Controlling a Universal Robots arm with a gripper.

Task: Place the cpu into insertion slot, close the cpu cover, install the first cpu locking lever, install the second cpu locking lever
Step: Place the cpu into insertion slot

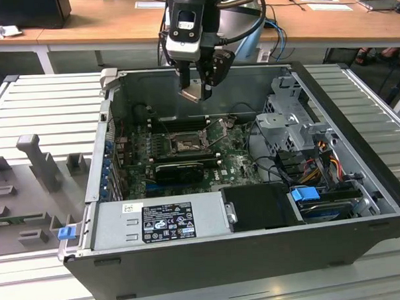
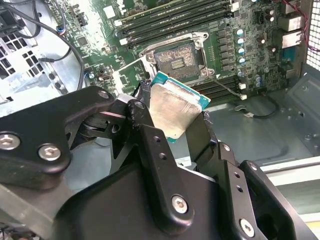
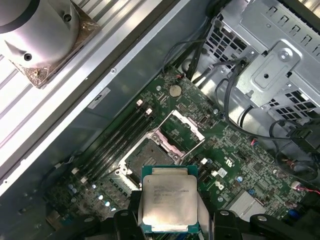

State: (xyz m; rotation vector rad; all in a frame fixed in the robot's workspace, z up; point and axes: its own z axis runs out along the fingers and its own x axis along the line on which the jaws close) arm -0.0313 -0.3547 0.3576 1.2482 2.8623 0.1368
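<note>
Slatted bench (image 1: 45,103), open PC case (image 1: 224,245) — claw (image 1: 196,90) clamped on cpu (image 3: 167,197) edges, poised above bare insertion slot (image 3: 145,159); cpu cover (image 3: 181,126) raised for access.

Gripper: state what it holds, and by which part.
The gripper holds the cpu by two opposite side edges, jaws shut against them, metal top bare. It hangs above the insertion slot, not yet seated.

Downward-pointing pincer (image 1: 196,90), clamped on cpu (image 3: 169,202)
</note>
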